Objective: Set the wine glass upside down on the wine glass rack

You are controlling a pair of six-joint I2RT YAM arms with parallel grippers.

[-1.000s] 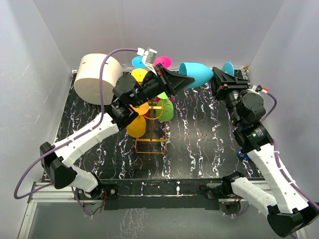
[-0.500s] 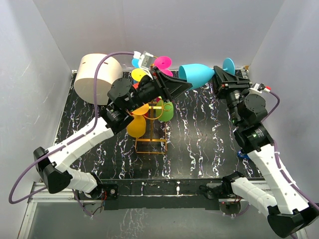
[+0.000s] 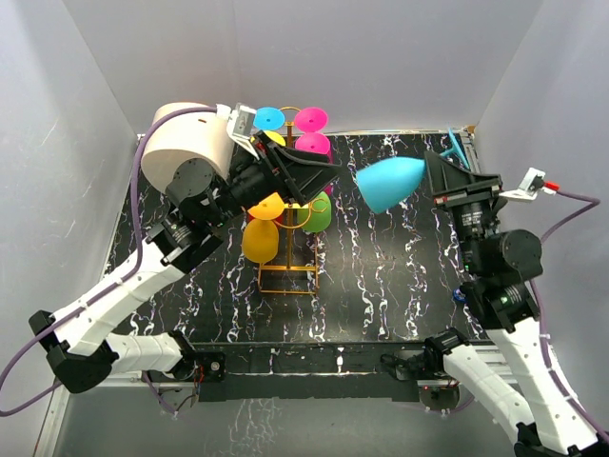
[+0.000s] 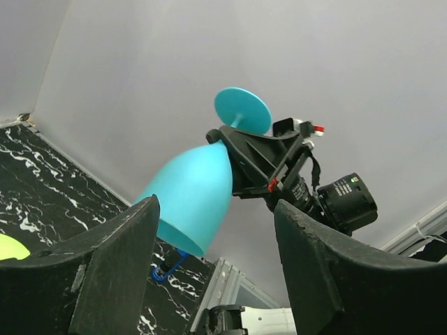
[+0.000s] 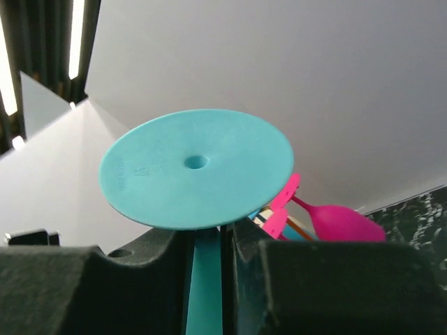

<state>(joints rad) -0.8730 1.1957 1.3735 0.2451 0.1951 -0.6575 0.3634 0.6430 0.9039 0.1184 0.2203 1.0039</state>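
Black marbled table (image 3: pixel 400 276) first, with cream drum (image 3: pixel 181 152) at far left and gold wire rack (image 3: pixel 287 269) just right of it, hung with yellow, green, pink and blue cups (image 3: pixel 262 238). Not yet placed: teal glass (image 3: pixel 388 183) up in the air, well to the right of rack, tilted with bowl mouth toward rack and foot toward right wall. Judged roughly midway through the task: lifted and passed from the left gripper to the right, but turning fully mouth-down, finding a free hook and sliding the stem in all left to do. Right gripper (image 3: pixel 440 164) clamped on the stem, fingers (image 5: pixel 105 293) pressed close on either side of it, round foot (image 5: pixel 195 167) just past the fingertips in the right wrist view. Left gripper (image 3: pixel 331 174) between rack and glass, fingers (image 4: pixel 105 279) spread wide and touching nothing. Bowl framed in the gap between them from the left wrist view, yet clearly beyond and apart from both pads. No sure view of which hook stands free from here.
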